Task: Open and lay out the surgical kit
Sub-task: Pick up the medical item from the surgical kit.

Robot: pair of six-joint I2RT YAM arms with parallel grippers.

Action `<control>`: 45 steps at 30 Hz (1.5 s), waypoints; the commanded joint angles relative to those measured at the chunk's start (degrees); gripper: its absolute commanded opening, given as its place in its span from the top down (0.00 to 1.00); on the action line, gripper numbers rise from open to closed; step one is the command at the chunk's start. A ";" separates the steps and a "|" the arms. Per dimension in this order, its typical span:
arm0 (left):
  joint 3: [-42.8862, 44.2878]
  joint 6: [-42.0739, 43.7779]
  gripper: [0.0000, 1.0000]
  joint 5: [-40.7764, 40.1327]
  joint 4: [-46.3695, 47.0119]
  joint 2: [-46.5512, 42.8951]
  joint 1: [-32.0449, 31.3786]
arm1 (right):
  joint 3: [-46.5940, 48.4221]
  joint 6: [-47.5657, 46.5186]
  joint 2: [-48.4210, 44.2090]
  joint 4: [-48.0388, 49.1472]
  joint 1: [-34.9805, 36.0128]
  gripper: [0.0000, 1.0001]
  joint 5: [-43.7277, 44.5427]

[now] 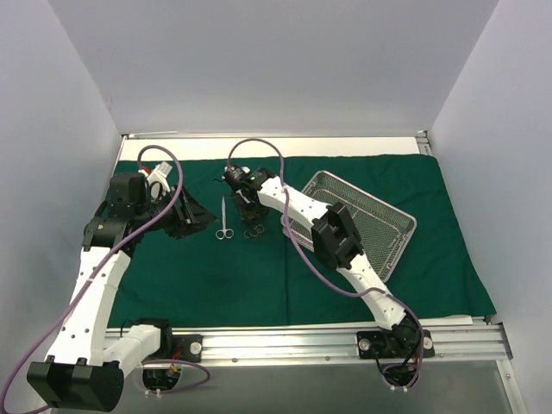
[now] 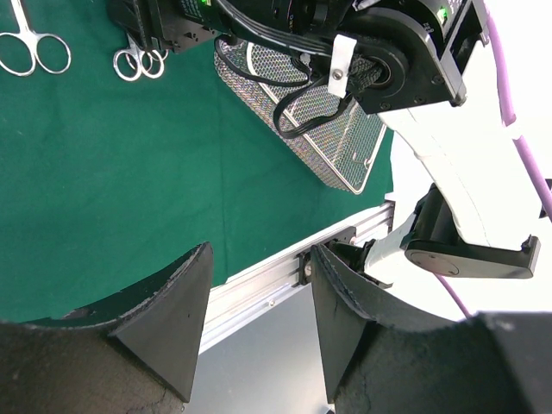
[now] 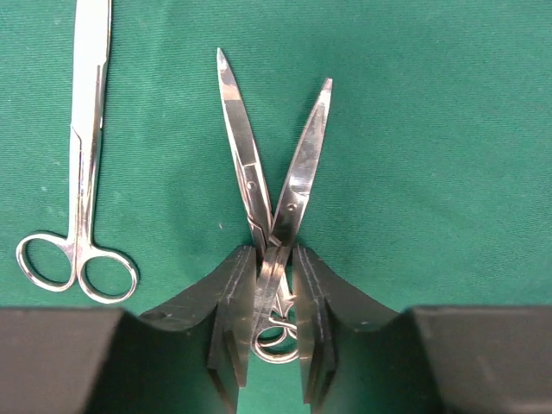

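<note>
The dark green drape [image 1: 216,276] lies spread flat over the table. The silver wire-mesh tray [image 1: 379,216] sits on it at the right, turned at an angle. Two crossed steel scissors [image 3: 297,164] lie on the cloth, blades pointing away. My right gripper [image 3: 276,250] is shut on their shanks, with the finger rings between the fingers. One more pair of scissors [image 3: 86,164] lies alone to their left. My left gripper [image 2: 260,248] hangs open and empty over the drape's left part [image 1: 194,220].
An aluminium rail [image 1: 302,343] runs along the near edge, carrying both arm bases. White walls close in the left, right and back. The right arm's links and purple cable [image 1: 259,147] arch over the drape's middle. The tray [image 2: 336,147] shows in the left wrist view.
</note>
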 commanded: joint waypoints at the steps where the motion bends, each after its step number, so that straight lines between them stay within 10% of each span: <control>1: 0.11 0.27 0.42 0.81 1.81 -1.26 0.46 | -0.25 0.03 -2.72 -3.89 -0.16 0.77 -1.10; 13: 0.28 0.18 0.42 0.90 1.98 -1.26 0.37 | 4.94 10.73 -0.17 -7.32 -1.74 1.00 -5.75; 45: 0.55 2.64 0.42 -5.25 -4.95 -1.26 0.55 | 4.59 13.47 -3.42 -0.20 -1.39 1.00 -6.90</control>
